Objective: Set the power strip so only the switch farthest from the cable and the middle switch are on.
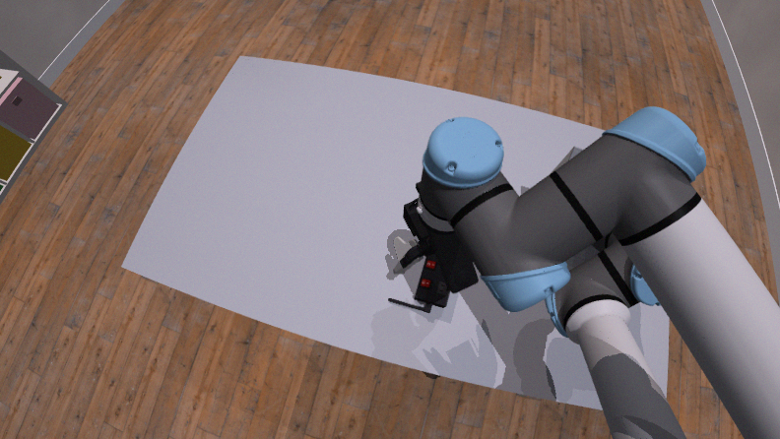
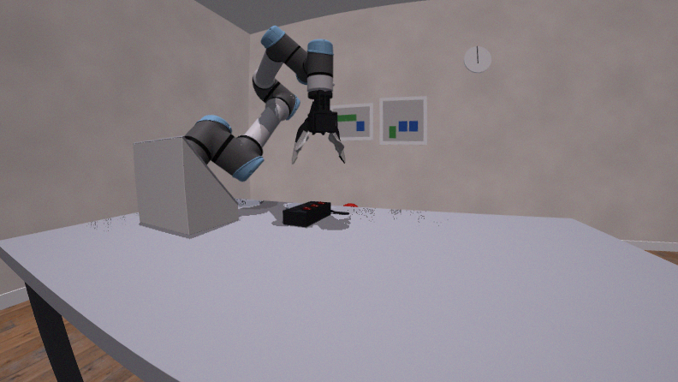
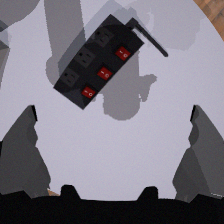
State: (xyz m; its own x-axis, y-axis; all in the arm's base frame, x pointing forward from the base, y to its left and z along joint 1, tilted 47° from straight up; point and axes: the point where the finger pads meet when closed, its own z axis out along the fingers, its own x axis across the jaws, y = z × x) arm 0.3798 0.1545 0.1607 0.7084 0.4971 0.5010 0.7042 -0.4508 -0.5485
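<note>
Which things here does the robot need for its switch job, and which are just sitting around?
Needed for the job:
- black power strip with three red switches
- its cable
- the open gripper, holding nothing

Just around:
- grey block under the arm
- wall clock
- two pictures
- a small red thing behind the strip

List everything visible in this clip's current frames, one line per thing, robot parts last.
power strip: one, black, right way up on the table below the gripper
switches: three, red, in a row along the strip
cable: one, black, at the strip's end
table: one, grey top
framed pictures: two, on the back wall
wall clock: one, white
pedestal: one, grey, on the table
arm: one, grey and blue
gripper: one, black, jaws open, holding nothing, above the strip
</note>
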